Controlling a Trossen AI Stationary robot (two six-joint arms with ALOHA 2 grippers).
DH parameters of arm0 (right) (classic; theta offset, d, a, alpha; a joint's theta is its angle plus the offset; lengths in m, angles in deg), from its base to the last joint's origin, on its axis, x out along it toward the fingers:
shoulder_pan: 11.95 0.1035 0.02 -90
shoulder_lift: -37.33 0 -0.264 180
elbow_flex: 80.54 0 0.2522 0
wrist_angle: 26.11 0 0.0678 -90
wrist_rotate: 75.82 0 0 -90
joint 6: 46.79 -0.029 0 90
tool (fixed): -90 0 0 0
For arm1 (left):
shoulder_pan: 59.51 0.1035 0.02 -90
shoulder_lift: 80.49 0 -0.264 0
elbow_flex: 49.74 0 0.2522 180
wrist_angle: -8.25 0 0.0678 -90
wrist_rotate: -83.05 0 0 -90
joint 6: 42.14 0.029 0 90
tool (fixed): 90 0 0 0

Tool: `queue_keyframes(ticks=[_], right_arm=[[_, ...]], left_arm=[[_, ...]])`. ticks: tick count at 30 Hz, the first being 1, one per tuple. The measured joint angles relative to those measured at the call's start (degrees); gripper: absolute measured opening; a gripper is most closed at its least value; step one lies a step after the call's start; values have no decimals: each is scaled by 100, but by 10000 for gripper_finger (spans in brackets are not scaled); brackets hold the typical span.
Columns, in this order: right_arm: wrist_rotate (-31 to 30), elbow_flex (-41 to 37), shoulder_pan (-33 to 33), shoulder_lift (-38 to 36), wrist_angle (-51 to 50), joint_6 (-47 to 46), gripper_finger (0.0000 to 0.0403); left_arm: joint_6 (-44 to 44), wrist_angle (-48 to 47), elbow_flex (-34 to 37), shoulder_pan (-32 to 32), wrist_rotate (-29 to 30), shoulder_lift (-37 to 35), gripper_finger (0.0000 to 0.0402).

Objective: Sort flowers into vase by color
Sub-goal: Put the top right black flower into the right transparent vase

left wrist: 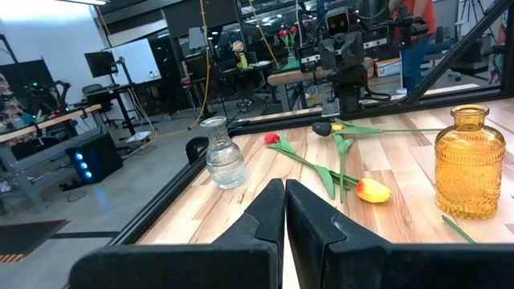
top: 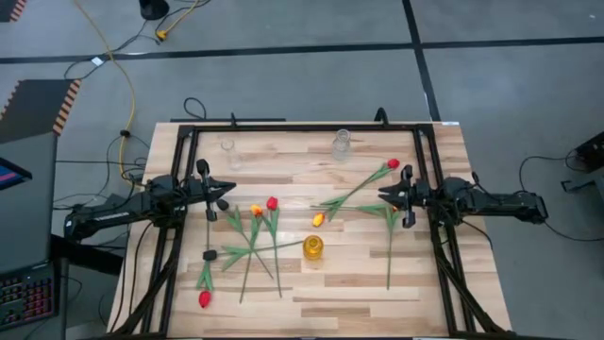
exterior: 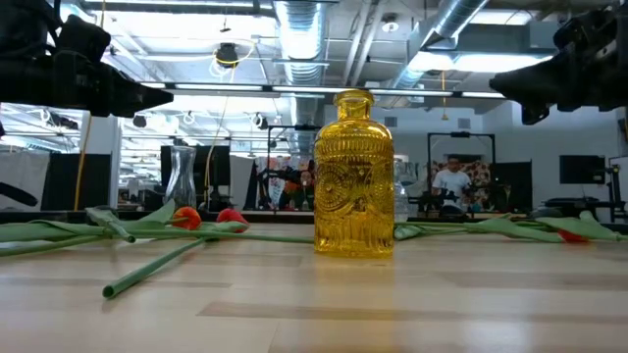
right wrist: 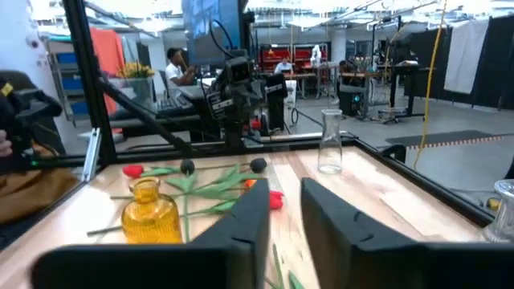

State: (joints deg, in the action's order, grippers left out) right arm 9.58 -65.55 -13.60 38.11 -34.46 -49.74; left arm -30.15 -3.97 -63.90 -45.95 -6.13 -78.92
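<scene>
Both your grippers hover empty above the tabletop (top: 311, 283).

Your left gripper (left wrist: 284, 210) has its fingers pressed together; your right gripper (right wrist: 285, 210) shows a narrow gap between its fingers, gripping nothing. The flowers (top: 255, 231) lie scattered flat on the wood around the yellow vase (top: 312, 249), none inside it. Two clear vases (top: 341, 144) stand near the far edge.

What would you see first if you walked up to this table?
A shiny yellow glass bottle stands near the middle of the wooden table. Long-stemmed flowers with red, yellow and dark heads lie scattered flat around it. Two clear glass vases wait empty near the far edge.
</scene>
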Motion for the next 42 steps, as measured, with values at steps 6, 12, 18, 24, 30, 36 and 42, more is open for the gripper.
queue_keyframes(ticks=[6,12,18,24,30,36,42], right_arm=[[1,94,0,-2,9,-54,212],[-134,296,0,11,13,-59,253],[-136,842,5,322,-354,-59,255],[-140,1758,7,1086,-1271,-226,255],[-141,2845,7,2118,-2957,-1272,255],[-141,3466,7,3052,-4171,-2592,255],[-137,3598,7,3699,-4762,-3912,255]], left_arm=[[0,2,0,-2,0,2,2],[-2,0,2,-2,0,0,2],[-78,0,1,-1,0,1,2],[-288,0,0,0,0,0,2],[-304,1,1,0,0,1,2],[-304,1,1,-1,0,1,2],[-304,0,1,-1,0,1,2]])
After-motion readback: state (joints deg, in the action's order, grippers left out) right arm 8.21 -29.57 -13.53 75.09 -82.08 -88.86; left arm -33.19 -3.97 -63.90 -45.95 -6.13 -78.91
